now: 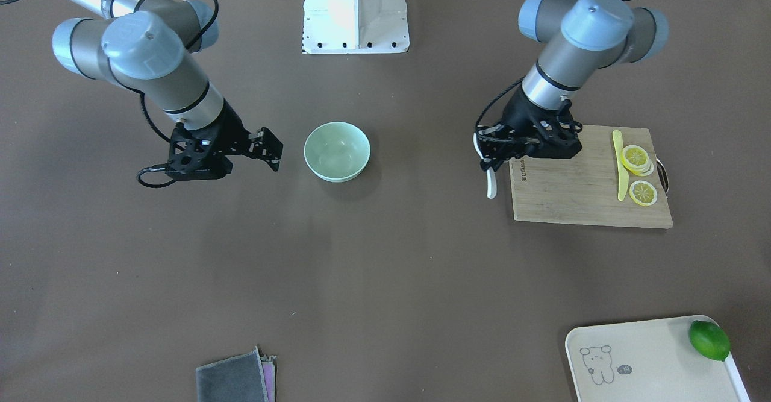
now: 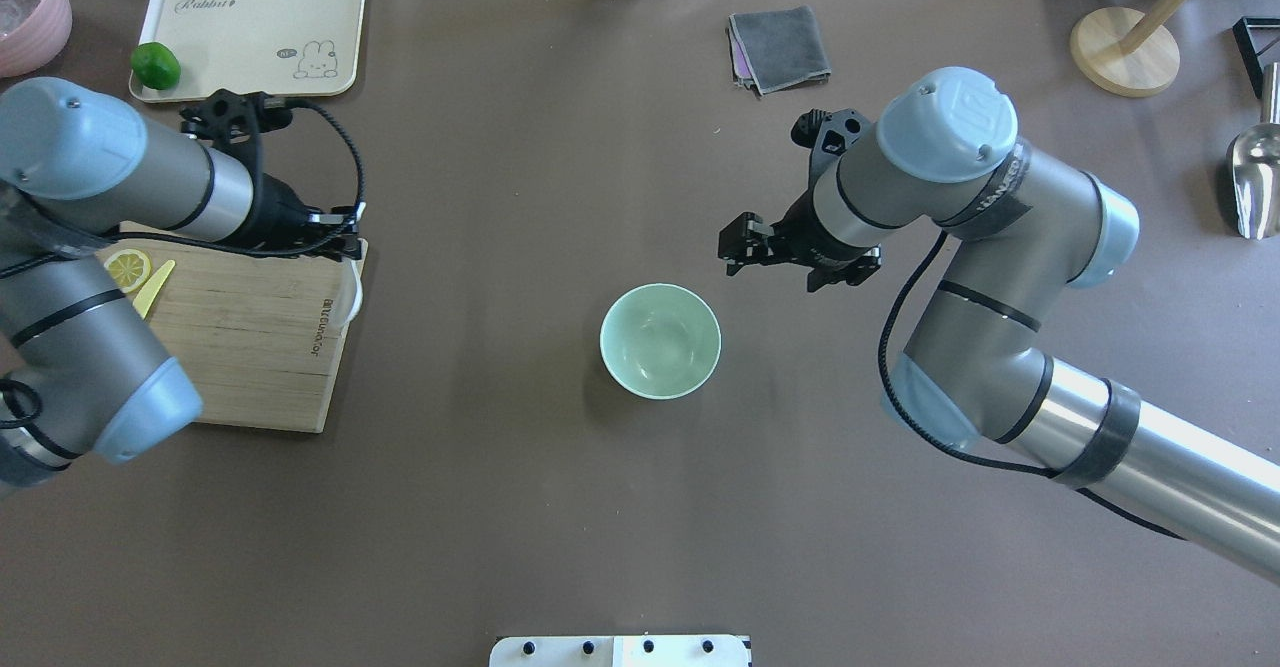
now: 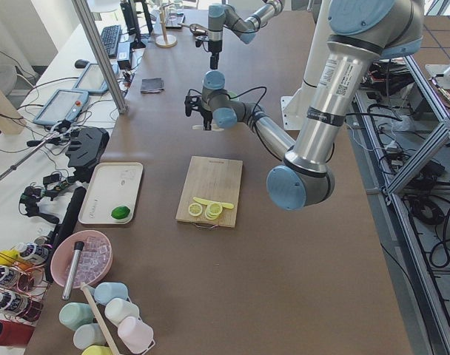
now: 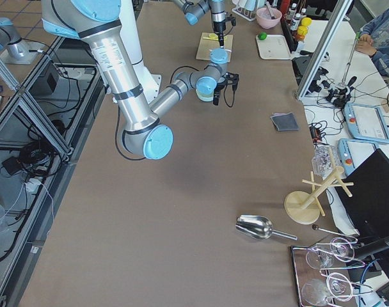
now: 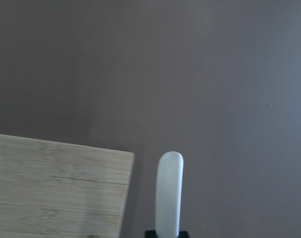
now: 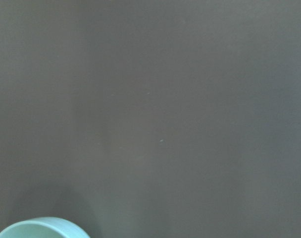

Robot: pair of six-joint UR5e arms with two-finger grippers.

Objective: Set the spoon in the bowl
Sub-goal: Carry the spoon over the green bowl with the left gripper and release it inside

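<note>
With the left gripper clamped on the spoon, we carry it level — clear of the worktop — until it sits over the bowl.

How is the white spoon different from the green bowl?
The spoon is white, long and thin; the bowl is pale green and round. The spoon is pinched in the left gripper beside the cutting board; the bowl stands alone on the table, empty, with nothing holding it. Both look smooth and plain.
</note>
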